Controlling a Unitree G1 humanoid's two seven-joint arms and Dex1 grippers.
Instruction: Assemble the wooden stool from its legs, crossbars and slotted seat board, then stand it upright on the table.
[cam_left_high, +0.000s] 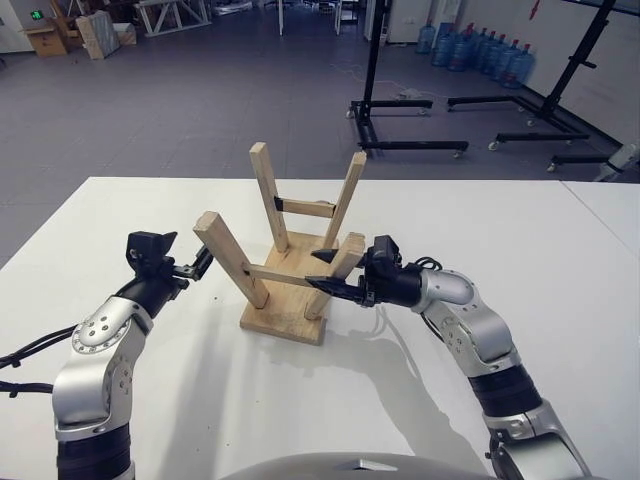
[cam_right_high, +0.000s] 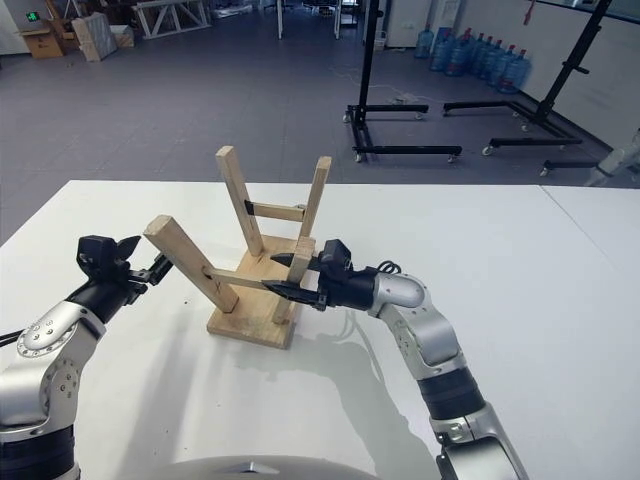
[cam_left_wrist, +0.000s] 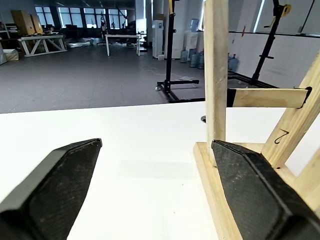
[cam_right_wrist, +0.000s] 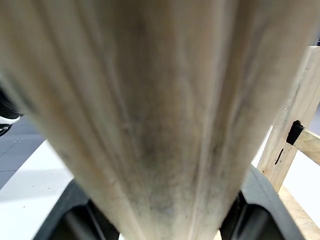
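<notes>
Wooden stool (cam_left_high: 290, 305) rests upside down, apparently fully slotted together. The right gripper (cam_left_high: 328, 272) is clamped on the near-right leg (cam_left_high: 349, 250); the left gripper (cam_left_high: 197, 266) hangs spread and empty just beside the near-left leg (cam_left_high: 230, 258). Likely next: grasp that leg, then flip the stool upright.
</notes>
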